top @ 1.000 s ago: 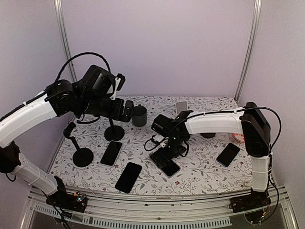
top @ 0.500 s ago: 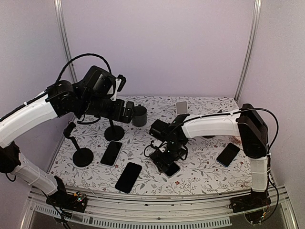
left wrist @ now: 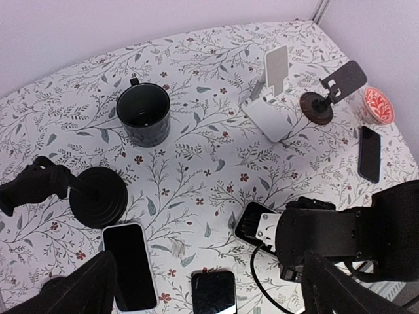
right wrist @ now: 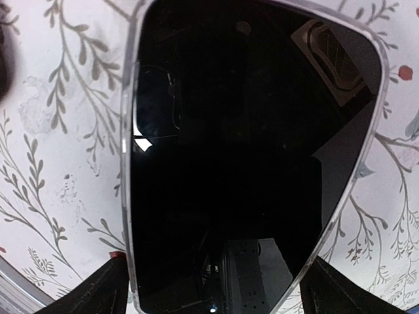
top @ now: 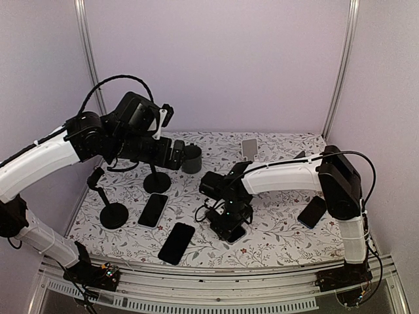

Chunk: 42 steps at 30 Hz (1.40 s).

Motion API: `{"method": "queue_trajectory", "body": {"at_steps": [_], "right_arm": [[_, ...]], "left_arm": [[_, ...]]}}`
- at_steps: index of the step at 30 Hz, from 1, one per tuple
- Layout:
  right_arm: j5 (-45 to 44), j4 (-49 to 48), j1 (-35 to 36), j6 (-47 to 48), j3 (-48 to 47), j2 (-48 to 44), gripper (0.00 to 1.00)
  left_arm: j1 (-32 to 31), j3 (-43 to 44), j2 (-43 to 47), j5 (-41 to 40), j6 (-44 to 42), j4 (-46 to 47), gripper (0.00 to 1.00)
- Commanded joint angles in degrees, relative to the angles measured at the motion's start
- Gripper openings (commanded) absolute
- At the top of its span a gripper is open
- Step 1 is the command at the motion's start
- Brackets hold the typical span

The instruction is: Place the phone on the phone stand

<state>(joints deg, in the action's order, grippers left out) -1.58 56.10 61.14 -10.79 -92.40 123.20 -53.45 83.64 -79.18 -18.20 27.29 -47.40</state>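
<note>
With the right pincer (right wrist: 216, 282) spread apart astride the phone (right wrist: 249, 163), which lies flat on the desk (right wrist: 59, 163) well apart from the white phone stand (top: 249, 148), the thin glossy edges could be missed or clipped unevenly, so that the phone is skidded aside rather than lifted.

Dark mug (left wrist: 144, 114) standing upright on the floral cloth (left wrist: 196, 62), handle pointing toward the back wall. Small red-patterned dish (left wrist: 380, 104) sitting at the cloth's right edge. Two metal posts (top: 342, 62) rising against lilac walls (top: 216, 65).
</note>
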Motion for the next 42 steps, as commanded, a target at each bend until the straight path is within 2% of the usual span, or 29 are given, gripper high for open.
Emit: {"method": "queue_trajectory", "body": {"at_steps": [1,7,14,27,37,42], "right_arm": [[-0.83,0.84,0.63,-0.91,-0.14,1.37,0.83],[-0.79,-1.28,0.64,-2.68,3.49,-1.72,0.64],[-2.36,-5.85,0.63,-5.29,8.8,-9.11,0.49],[-2.23,-17.83,0.56,-9.45,18.05,-23.92,0.42],[-1.22,-30.14,0.63,-10.51,27.05,-35.07,0.4],[-2.97,-33.37,0.63,-10.14,28.74,-38.76,0.4]], "left_arm": [[0.67,-1.29,1.24,1.11,0.68,0.82,0.99],[0.7,-4.75,3.05,2.36,2.71,2.35,0.99],[0.67,-9.28,4.46,5.17,5.31,4.96,0.99],[0.68,-12.8,2.19,11.76,8.89,11.31,0.98],[0.72,-16.66,1.69,20.37,11.42,21.2,0.95],[0.71,-16.9,0.18,24.91,11.75,26.2,0.92]]}}
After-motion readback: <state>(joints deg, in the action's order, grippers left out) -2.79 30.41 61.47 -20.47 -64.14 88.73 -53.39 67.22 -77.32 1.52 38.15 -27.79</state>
